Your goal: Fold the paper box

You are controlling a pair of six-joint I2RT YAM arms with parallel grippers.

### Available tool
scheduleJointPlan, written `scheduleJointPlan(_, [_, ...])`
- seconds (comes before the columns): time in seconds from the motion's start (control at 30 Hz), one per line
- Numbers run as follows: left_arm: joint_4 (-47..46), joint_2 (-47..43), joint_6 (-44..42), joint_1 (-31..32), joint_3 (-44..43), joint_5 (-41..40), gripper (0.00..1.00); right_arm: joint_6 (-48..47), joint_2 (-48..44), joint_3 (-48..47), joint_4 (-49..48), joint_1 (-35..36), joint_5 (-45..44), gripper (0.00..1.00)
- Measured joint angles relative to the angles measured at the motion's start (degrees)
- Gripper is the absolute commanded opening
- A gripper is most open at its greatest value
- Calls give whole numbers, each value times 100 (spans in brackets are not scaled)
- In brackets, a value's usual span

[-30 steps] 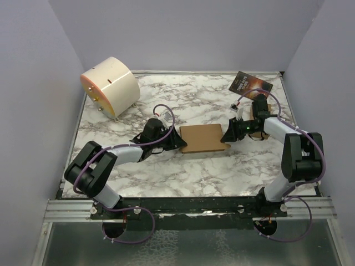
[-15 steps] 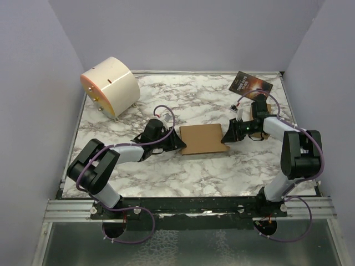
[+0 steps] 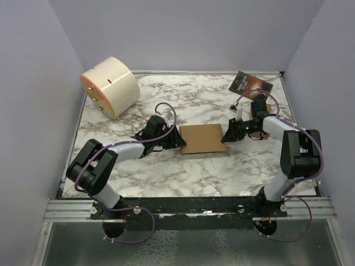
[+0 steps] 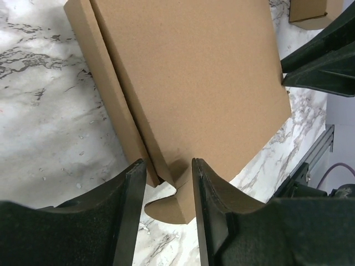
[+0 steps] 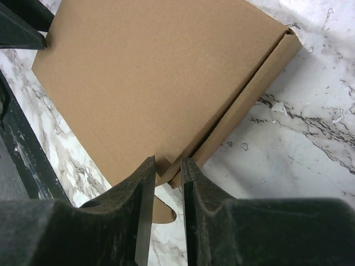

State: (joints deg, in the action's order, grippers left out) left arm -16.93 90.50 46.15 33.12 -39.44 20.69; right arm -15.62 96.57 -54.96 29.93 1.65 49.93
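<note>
**Paper box, closed flat: end tabs not yet tucked**

**Item.** The paper box (image 3: 204, 138) lies mid-table (image 3: 211, 177) between the two arms. The lid is down and a side wall is visible along each short end.

**Left tool** (image 4: 167, 163). The jaws are partly open and sit astride the box's near left corner. The left-end tab (image 4: 166, 208) pokes out loose between the fingers, with marble showing on both sides of it. I read this as no grip.

**Right tool** (image 5: 166, 162). The jaws are narrow and closed in on the opposite near corner, where cardboard only partly fills the gap between the fingers. The right-end tab (image 5: 162, 213) curls out below them.

**Step in hand, as I judge it.** The job now is to seat the two end tabs and square the ends.

**Handling notes.**
- I would pinch with the right tool as the stop, so the box cannot skate across the marble.
- I would then bring the left jaws onto the tab itself, not the wall.
- The tab should be steered into the slit between lid and side wall at a shallow angle, feeding it in without stabbing.
- Pressure should stay light, because this board creases easily at a corner.
- Both ends should be pushed evenly, otherwise the lid may spring up.

**Nearby, not wanted.** A smaller brown box (image 4: 313, 12) and a dark booklet (image 3: 250, 84) are also in view.
</note>
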Motion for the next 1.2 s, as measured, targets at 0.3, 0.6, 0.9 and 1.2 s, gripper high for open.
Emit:
scheduleJointPlan(0.3, [761,-310,-503,0,-138,-393,44,-205,-22,-26,11,0,-11,32])
scheduleJointPlan(0.6, [210,-1172,-887,0,597,-581,81,-645,-765,-26,2,0,46,16])
scheduleJointPlan(0.9, [-957,-1519,-697,-81,1257,-675,93,-1139,-675,-24,26,225,369,9])
scheduleJointPlan(1.2, [-1294,-649,-350,-114,1246,-417,86,-1121,-105,-24,26,649,-321,9])
